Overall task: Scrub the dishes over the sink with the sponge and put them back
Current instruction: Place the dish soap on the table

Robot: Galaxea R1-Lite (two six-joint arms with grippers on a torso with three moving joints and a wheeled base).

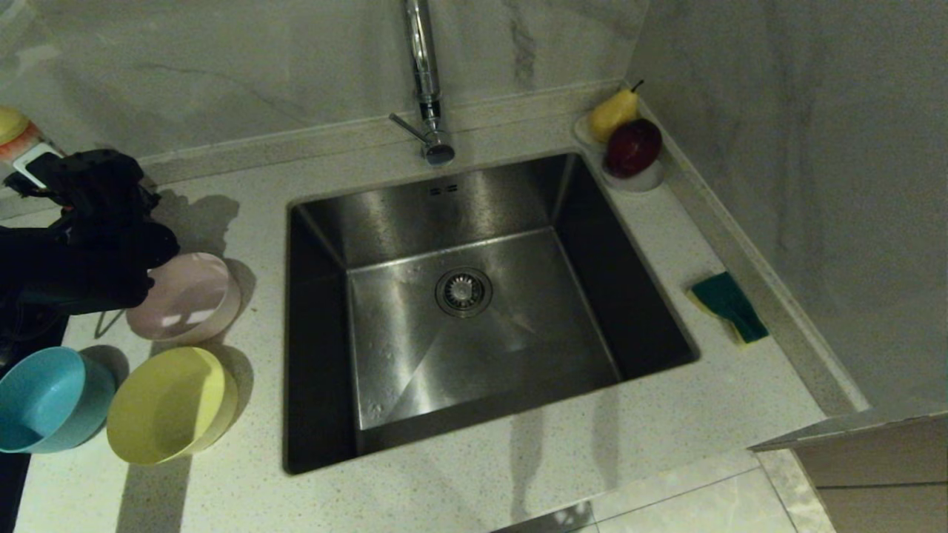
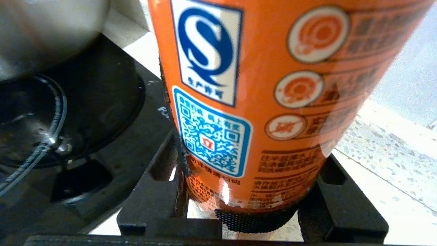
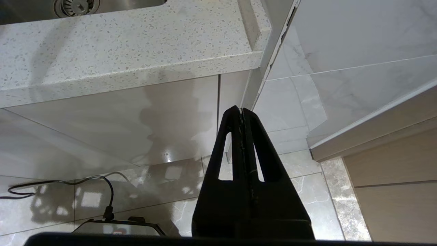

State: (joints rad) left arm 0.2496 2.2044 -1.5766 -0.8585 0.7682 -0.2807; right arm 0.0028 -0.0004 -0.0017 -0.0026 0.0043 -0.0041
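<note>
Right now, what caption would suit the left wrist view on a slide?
Left gripper closed on an orange bottle, beside the stove.

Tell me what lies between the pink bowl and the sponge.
In the head view, the sink lies between the pink bowl and the sponge, with bare counter strips either side.

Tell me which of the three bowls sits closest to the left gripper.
The pale pink bowl: it lies right beside the left gripper and is partly hidden by the arm, while the yellow bowl and light blue bowl sit nearer the counter's front edge.
</note>
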